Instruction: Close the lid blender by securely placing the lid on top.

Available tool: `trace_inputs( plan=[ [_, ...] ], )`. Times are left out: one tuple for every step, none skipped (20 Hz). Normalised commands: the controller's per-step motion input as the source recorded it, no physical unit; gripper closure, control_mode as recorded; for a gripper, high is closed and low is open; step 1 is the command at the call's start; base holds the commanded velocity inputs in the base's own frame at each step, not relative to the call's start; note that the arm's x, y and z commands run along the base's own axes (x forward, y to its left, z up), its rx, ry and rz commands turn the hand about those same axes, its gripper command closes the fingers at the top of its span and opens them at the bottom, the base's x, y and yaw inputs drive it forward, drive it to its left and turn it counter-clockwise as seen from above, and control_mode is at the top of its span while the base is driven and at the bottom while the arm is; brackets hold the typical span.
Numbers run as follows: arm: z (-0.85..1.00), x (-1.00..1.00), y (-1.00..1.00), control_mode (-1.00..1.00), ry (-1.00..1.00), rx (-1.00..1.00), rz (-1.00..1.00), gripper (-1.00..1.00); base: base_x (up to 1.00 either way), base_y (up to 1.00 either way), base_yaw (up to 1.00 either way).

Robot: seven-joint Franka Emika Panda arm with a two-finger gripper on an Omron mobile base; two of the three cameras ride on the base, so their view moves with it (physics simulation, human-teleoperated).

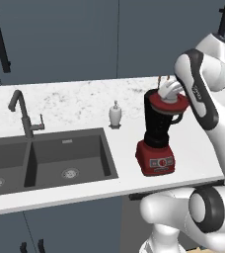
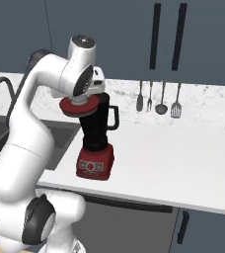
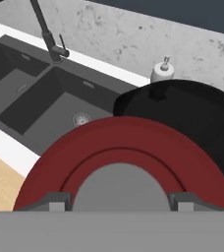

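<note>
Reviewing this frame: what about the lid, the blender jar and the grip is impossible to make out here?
- The lid's underside: it faces away from the camera in both base views.
- The jar's inside: in the hand view the lid blocks the jar opening.
- How hard the fingers press on the lid's grey cap: the fingertips show on either side of it, but not their force.
- Control panel markings: too small in the left base view.

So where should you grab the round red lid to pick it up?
By the raised pale grey centre cap, coming straight down from above. The round red lid is a flat disc with little edge to pinch, and the cap sticks up for the claw, which is shut on it that way now over the black jar.
</note>
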Motion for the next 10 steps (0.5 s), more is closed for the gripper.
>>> trace_inputs(
  plan=[
    [0.0, 0.28, 0.0, -1.0, 0.0, 0.0, -0.04, 1.0, 0.0, 0.0, 0.0],
    [0.0, 0.27, 0.0, -1.0, 0.0, 0.0, -0.04, 1.0, 0.0, 0.0, 0.0],
    [0.0, 0.26, 0.0, -1.0, 0.0, 0.0, -0.04, 1.0, 0.0, 0.0, 0.0],
    [0.0, 0.27, 0.0, -1.0, 0.0, 0.0, -0.04, 1.0, 0.0, 0.0, 0.0],
    [0.0, 0.26, 0.0, -1.0, 0.0, 0.0, -0.04, 1.0, 0.0, 0.0, 0.0],
    [0.0, 0.24, 0.0, -1.0, 0.0, 0.0, -0.04, 1.0, 0.0, 0.0, 0.0],
    [0.0, 0.23, 0.0, -1.0, 0.0, 0.0, -0.04, 1.0, 0.0, 0.0, 0.0],
    [0.0, 0.2, 0.0, -1.0, 0.0, 0.0, -0.04, 1.0, 0.0, 0.0, 0.0],
    [0.0, 0.19, 0.0, -1.0, 0.0, 0.0, -0.05, 1.0, 0.0, 0.0, 0.0],
    [0.0, 0.16, 0.0, -1.0, 0.0, 0.0, -0.05, 1.0, 0.0, 0.0, 0.0]
  ],
)
